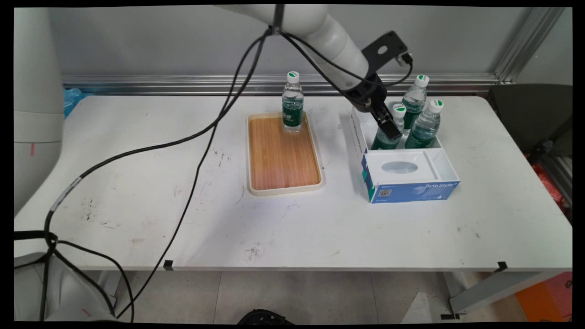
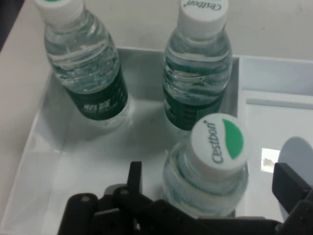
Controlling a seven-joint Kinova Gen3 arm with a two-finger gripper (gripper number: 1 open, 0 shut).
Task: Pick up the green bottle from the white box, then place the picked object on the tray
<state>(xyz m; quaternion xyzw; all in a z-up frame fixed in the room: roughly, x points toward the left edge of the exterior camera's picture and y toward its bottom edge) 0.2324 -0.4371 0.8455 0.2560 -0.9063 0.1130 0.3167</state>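
Note:
My gripper [image 1: 390, 125] is above the back compartment of a white and blue box [image 1: 413, 189] on the table's right side. It is open, with one finger [image 2: 135, 177] left and the other right of the nearest water bottle [image 2: 215, 171], level with the bottle's shoulder and clear of it on both sides. This clear bottle [image 1: 387, 137] has a green label and a white, green-marked cap. Two more such bottles [image 1: 415, 101] [image 1: 426, 124] stand upright beside it in the same compartment [image 2: 44, 147].
A fourth bottle [image 1: 292, 103] stands upright at the far end of a wood-patterned tray [image 1: 283, 157] in the table's middle. The box's front part has an oval-holed lid [image 1: 400, 167]. Black cables [image 1: 196, 137] hang over the left half of the table.

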